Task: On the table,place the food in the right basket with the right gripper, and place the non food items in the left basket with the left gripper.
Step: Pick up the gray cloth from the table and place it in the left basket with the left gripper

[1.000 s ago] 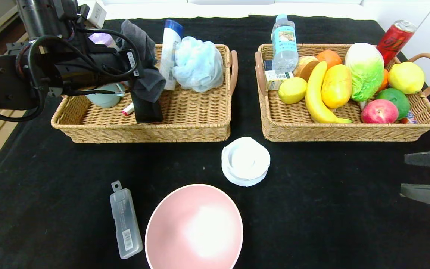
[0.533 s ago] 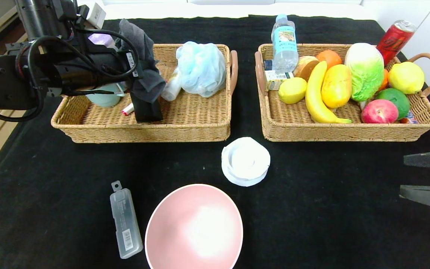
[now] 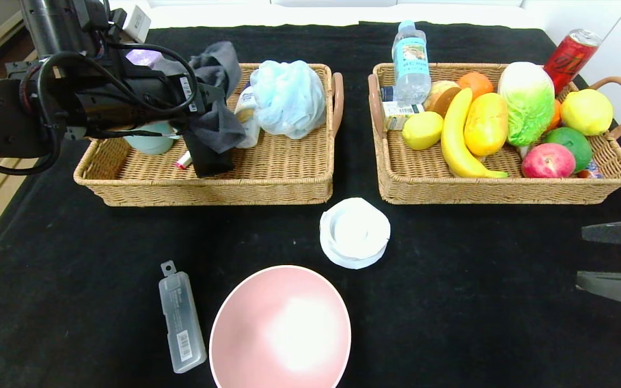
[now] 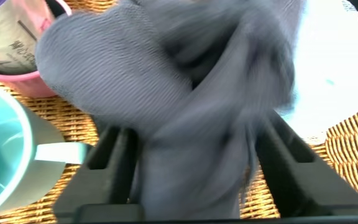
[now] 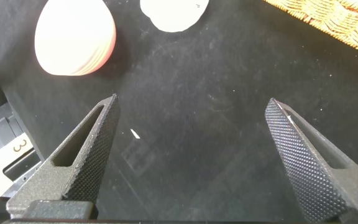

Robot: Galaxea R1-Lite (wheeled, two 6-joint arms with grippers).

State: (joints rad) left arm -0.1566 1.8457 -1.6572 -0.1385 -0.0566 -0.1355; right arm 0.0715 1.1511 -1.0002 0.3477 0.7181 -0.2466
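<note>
My left gripper [image 3: 213, 161] [image 4: 194, 130] hangs over the left basket [image 3: 283, 161], near its left half. Its jaws stand wide apart, and a grey cloth [image 3: 219, 70] [image 4: 166, 81] lies loosely draped over and between the fingers. The right basket [image 3: 504, 191] holds the food: a lemon [image 3: 422, 130], an elongated yellow-orange fruit [image 3: 485, 124] and a water bottle [image 3: 411, 62] standing at its back left corner, along with a banana [image 3: 456, 140] and other produce. At the right edge of the table [image 3: 73, 237] my right gripper [image 3: 580, 256] [image 5: 192, 102] is open above bare black cloth.
On the table in front lie a pink bowl [image 3: 281, 326], a white round lid [image 3: 354, 231] and a clear plastic case [image 3: 182, 322]. The left basket also holds a blue bath puff [image 3: 288, 97], a toppled white tube [image 3: 247, 116] and a mint cup [image 3: 151, 141]. A red can [image 3: 572, 56] leans in the back right corner of the right basket.
The left jaws have spread apart and the grey cloth has loosened and shifted on them. The white tube has tipped over from upright against the puff. The right arm has stayed put.
</note>
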